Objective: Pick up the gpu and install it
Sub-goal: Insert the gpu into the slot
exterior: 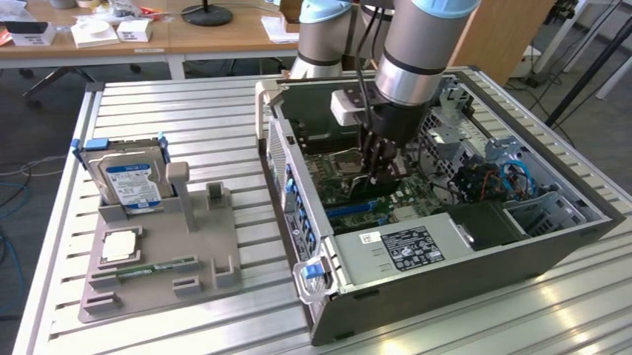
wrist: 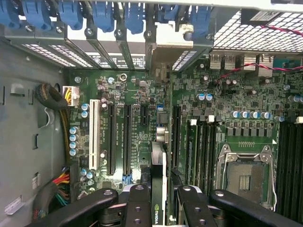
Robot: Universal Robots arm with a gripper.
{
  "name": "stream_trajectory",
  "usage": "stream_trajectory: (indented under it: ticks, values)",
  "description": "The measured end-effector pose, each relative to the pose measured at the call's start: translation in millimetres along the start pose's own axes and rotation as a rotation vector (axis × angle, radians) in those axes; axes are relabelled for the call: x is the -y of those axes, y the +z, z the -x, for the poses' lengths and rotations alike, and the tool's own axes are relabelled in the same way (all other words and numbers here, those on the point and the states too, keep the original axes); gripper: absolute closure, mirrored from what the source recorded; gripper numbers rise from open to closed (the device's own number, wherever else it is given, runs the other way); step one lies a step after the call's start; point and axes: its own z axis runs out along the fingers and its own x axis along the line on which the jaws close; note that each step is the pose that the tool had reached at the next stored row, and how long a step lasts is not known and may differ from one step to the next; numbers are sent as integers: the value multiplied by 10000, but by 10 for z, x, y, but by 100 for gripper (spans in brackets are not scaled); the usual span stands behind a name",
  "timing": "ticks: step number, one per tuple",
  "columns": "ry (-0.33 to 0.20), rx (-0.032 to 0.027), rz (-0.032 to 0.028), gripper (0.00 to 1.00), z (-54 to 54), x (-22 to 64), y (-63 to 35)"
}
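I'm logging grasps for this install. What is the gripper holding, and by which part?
The gripper holds the gpu, edge-on above the motherboard, with a finger pressed on each flat face near the edge farthest from the board.

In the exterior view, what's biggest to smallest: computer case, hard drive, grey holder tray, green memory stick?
1. Computer case
2. Grey holder tray
3. Hard drive
4. Green memory stick
They differ plainly, so nearness to the camera changes nothing.
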Motion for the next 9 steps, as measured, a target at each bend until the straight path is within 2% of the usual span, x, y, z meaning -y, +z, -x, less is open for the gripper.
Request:
stream_trajectory:
  ticks: [9]
  values:
    - [-4, 2, 0, 74, 0, -39, 36]
